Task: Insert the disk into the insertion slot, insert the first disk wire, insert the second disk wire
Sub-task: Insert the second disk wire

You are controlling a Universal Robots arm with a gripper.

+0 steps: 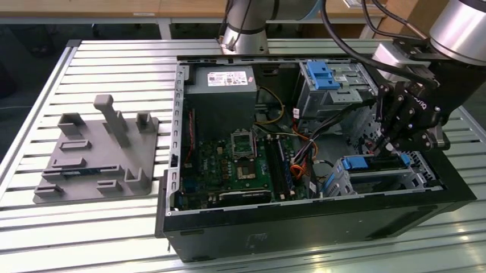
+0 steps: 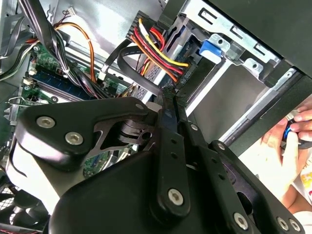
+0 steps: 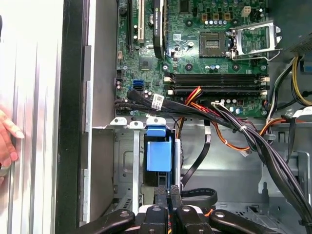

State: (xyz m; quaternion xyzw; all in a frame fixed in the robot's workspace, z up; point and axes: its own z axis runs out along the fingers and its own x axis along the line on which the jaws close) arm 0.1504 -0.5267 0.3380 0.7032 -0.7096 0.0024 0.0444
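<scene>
No text is showing clearly enough to read anywhere in these views. The power supply (image 1: 222, 85) is carrying a white sticker (image 1: 230, 78) with red and dark marks, its print too small to make out. A small white tag (image 3: 157, 102) is sitting on a black cable, also illegible.

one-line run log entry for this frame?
gripper: shut, at cable end by disk | disk: seated in insertion slot | wire bundle: near fingertips | hand: on table outside case
</scene>
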